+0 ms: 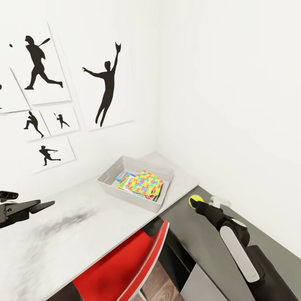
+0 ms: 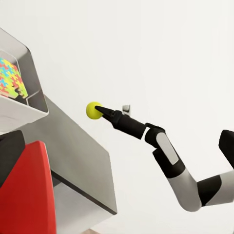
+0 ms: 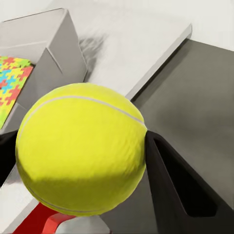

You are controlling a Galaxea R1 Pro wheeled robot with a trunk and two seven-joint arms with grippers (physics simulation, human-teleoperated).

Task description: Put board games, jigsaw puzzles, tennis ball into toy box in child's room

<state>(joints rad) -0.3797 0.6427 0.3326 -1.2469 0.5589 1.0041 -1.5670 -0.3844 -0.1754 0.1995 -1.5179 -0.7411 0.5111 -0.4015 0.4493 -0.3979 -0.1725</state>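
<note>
Two fingers of your right gripper (image 1: 196,203) pinch the tennis ball (image 1: 194,201), holding it above the dark grey corner section of the table (image 1: 200,238), just beside the toy box (image 1: 125,164). That bin sits on the light grey top with a jigsaw puzzle (image 1: 145,183) lying over other flat toys inside. Your left gripper (image 1: 44,204) hovers over the desk, jaws spread and empty, with the red chair (image 1: 121,267) below.

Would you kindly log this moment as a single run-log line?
right gripper: shut on tennis ball, above dark desk section | left gripper: open, empty | toy box: holds jigsaw puzzle
</note>
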